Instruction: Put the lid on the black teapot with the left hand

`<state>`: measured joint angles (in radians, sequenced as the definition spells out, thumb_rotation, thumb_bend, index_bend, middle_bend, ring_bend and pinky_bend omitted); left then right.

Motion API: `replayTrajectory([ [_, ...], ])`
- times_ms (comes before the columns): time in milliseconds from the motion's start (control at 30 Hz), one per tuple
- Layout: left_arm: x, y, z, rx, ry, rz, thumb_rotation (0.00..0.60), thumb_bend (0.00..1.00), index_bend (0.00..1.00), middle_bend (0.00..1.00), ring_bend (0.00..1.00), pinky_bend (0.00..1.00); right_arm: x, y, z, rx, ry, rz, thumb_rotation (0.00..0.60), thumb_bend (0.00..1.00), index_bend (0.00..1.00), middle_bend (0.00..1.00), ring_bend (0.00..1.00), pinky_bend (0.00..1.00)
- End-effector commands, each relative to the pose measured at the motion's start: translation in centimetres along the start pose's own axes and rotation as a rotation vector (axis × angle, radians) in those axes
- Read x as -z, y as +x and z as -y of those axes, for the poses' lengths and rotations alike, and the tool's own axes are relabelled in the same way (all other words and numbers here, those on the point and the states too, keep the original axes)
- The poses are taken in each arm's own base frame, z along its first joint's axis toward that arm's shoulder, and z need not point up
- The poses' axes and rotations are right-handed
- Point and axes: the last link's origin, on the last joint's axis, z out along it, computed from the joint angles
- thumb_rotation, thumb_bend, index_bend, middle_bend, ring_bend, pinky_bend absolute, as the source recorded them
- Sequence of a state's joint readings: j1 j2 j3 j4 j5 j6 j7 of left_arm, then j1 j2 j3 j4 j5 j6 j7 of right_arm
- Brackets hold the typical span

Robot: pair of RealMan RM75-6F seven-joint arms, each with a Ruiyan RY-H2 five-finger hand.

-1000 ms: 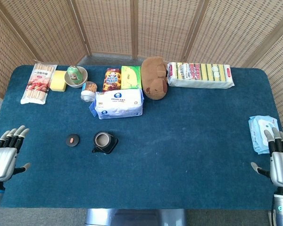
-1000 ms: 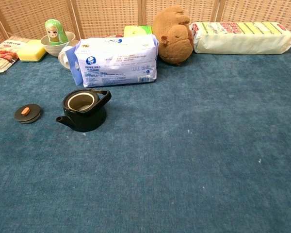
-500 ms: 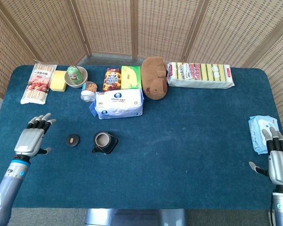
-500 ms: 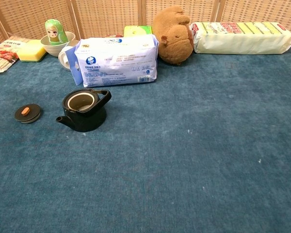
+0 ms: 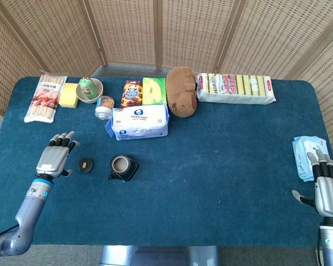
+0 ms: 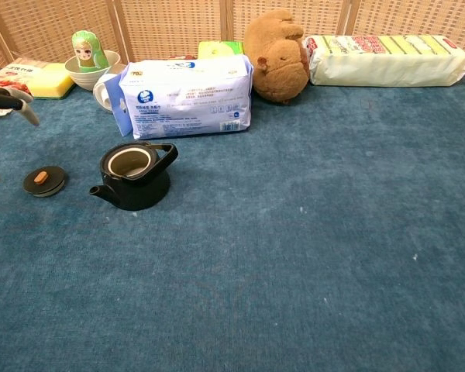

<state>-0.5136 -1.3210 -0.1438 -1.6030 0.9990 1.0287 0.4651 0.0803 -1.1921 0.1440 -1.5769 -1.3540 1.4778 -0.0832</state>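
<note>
The left hand [image 5: 56,158] is now much nearer the lid [image 5: 86,164], fingers spread, not touching it.

From the chest camera I see the black teapot [image 6: 136,176] open on the table [image 6: 310,256], its lid [image 6: 44,180] just beside it, my left hand's fingertips [image 6: 8,101] at the frame edge.

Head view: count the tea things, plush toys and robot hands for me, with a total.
Tea things: 2, black teapot and round black lid
Plush toys: 1, brown plush animal
Robot hands: 2, left hand and right hand
Total: 5
</note>
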Motion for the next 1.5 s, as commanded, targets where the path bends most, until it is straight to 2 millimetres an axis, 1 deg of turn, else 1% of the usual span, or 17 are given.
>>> replayTrajectory([
  [33, -0.2, -0.4, -0.5, -0.023, -0.018, 0.008, 0.600, 0.16, 0.23, 0.00, 0.00, 0.05, 0.0, 0.1, 0.0, -0.003, -0.001, -0.005, 0.600, 0.00, 0.00, 0.00, 0.00, 0.00],
  [333, -0.3, -1.1, -1.8, -0.040, -0.054, 0.043, 0.600, 0.16, 0.24, 0.00, 0.00, 0.05, 0.0, 0.3, -0.3, -0.009, -0.009, -0.009, 0.600, 0.00, 0.00, 0.00, 0.00, 0.00],
  [467, -0.6, -1.5, -2.3, -0.057, -0.055, 0.056, 0.600, 0.16, 0.26, 0.00, 0.00, 0.05, 0.0, 0.3, -0.4, -0.012, -0.014, -0.006, 0.600, 0.00, 0.00, 0.00, 0.00, 0.00],
  [800, -1.3, -2.2, -3.6, -0.060, -0.065, 0.089, 0.600, 0.16, 0.26, 0.00, 0.00, 0.05, -0.2, 0.4, -0.6, -0.016, -0.027, -0.009, 0.600, 0.00, 0.00, 0.00, 0.00, 0.00],
  [1167, -1.3, -2.4, -3.6, -0.057, -0.049, 0.103, 0.600, 0.17, 0.27, 0.00, 0.00, 0.05, -0.2, 0.5, -0.7, -0.018, -0.029, -0.006, 0.600, 0.00, 0.00, 0.00, 0.00, 0.00],
  [1500, -1.6, -2.2, -3.5, -0.062, -0.038, 0.098, 0.600, 0.17, 0.27, 0.00, 0.00, 0.05, -0.2, 0.5, -0.6, -0.018, -0.028, -0.003, 0.600, 0.00, 0.00, 0.00, 0.00, 0.00],
])
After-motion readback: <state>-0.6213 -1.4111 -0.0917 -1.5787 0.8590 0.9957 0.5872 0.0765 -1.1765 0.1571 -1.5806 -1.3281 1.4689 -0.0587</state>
